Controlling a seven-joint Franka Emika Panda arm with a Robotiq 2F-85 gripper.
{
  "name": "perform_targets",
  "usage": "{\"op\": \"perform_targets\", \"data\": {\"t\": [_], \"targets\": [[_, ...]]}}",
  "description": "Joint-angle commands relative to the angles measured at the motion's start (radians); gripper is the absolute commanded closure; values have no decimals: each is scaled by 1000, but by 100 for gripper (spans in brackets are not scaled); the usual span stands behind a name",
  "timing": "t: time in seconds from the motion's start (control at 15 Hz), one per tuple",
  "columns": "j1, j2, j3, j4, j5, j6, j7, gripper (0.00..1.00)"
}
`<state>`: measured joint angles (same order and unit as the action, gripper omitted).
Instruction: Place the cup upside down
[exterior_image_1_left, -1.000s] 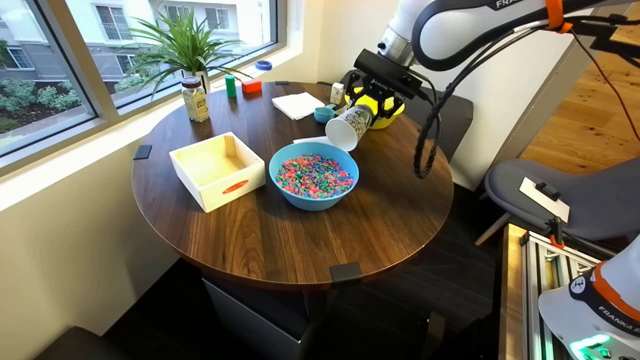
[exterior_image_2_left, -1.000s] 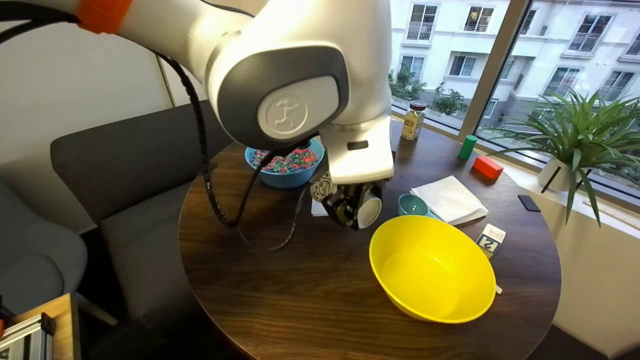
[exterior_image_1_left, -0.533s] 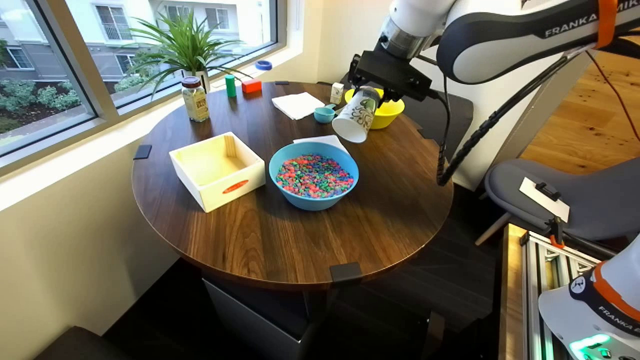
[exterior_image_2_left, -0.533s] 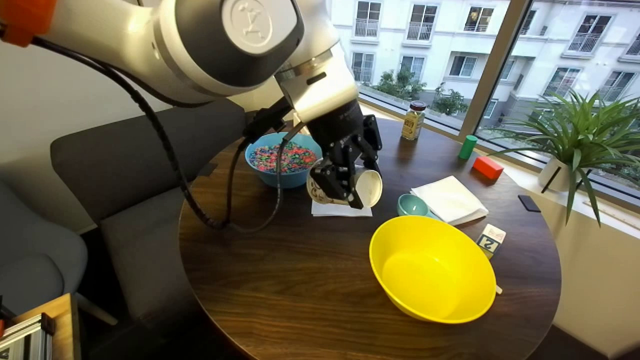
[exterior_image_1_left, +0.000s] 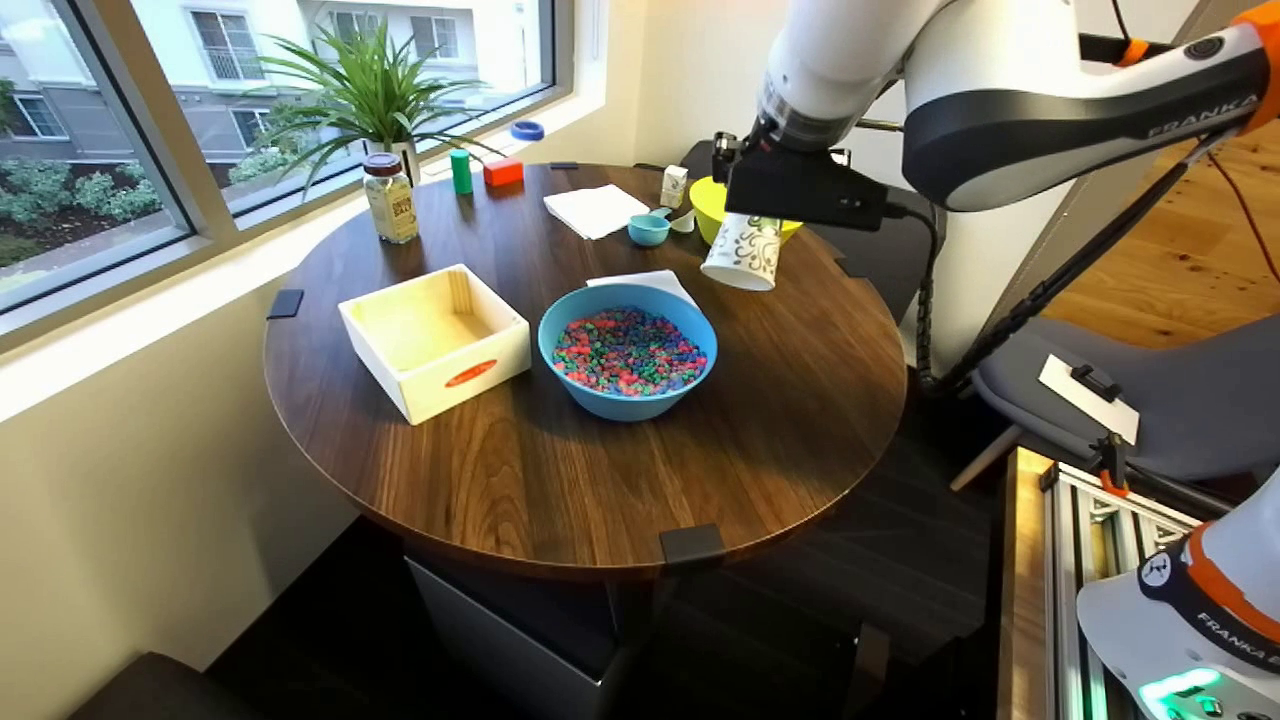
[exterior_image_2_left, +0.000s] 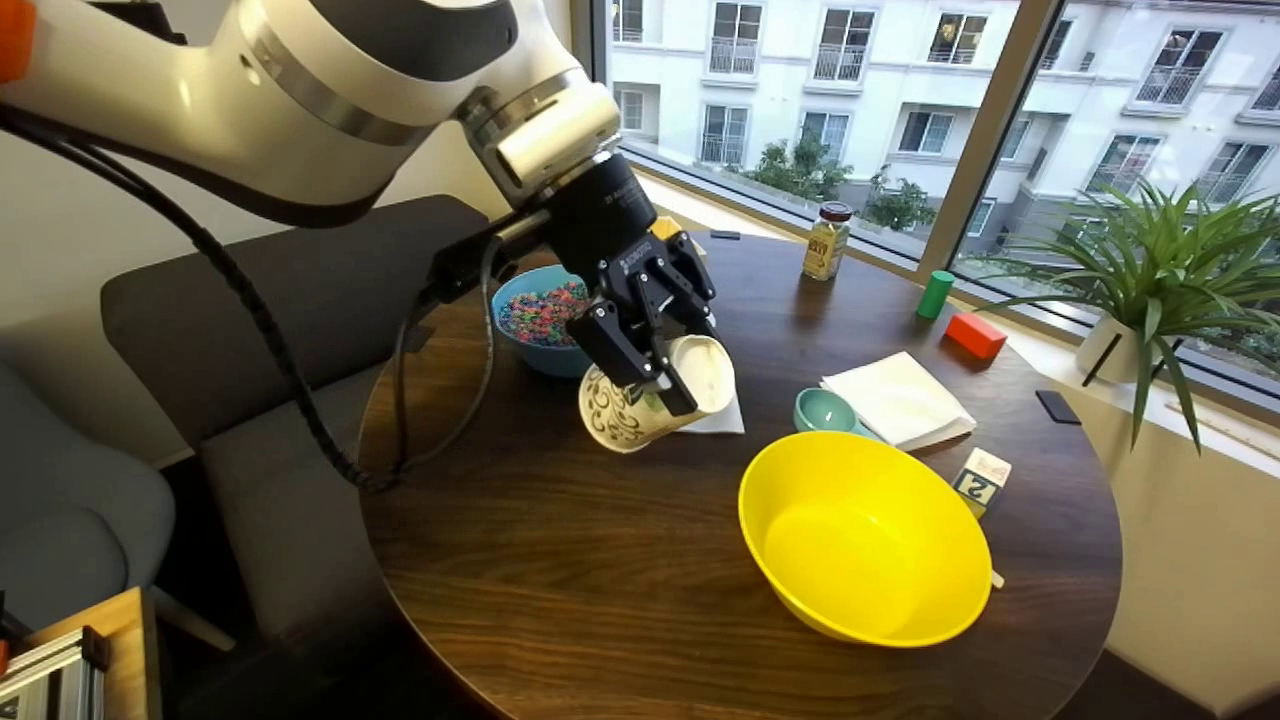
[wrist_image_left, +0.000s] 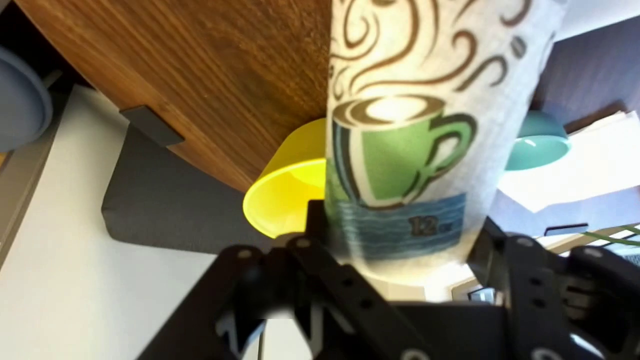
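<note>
Over the last second the cup (exterior_image_1_left: 745, 252) turns further over: the white inside of its mouth, plain in an exterior view when that second begins, now shows only as a narrow ellipse, and the wide end points mostly down and away from the yellow bowl (exterior_image_2_left: 860, 570), the closed base tipped up. The hand (wrist_image_left: 404, 215) grips the cup from both sides near its narrow end and holds it above the bench (exterior_image_1_left: 480, 460), near the yellow bowl, on the side facing the blue bowl (exterior_image_1_left: 627, 408). For the task, the flip looks mostly done but not finished: the cup leans, so the remaining tilt probably has to come out before release, or it may land on one edge and topple. Counted from the yellow bowl outward, there is one teal scoop (exterior_image_2_left: 826, 410) just beside it and one number block (exterior_image_2_left: 981, 478) likewise; one stack of white paper (exterior_image_2_left: 900, 395) past the scoop; the one cup; one more white sheet (exterior_image_1_left: 655, 282) beyond that; then one blue bowl, well apart, holding too many coloured bits (exterior_image_1_left: 628, 352) to count, and one wooden box (exterior_image_1_left: 430, 392) farther still. Also well apart from the yellow bowl are one red block (exterior_image_2_left: 975, 336), one green cylinder (exterior_image_2_left: 935, 294), one jar (exterior_image_2_left: 826, 245) and one potted plant (exterior_image_2_left: 1150, 280).
</note>
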<state>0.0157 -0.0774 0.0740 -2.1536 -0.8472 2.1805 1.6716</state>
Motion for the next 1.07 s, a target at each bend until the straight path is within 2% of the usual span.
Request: {"op": "perform_targets", "data": {"t": [0.0,0.27,0.93,1.0], "targets": [[23,-7,29,-29,-134,-90,53,59],[46,14,44,-37,-229,-156,80,59],[82,96,48,-28,-284,-264,187,59],[86,101,49,-27,-287,-274,190,51]]}}
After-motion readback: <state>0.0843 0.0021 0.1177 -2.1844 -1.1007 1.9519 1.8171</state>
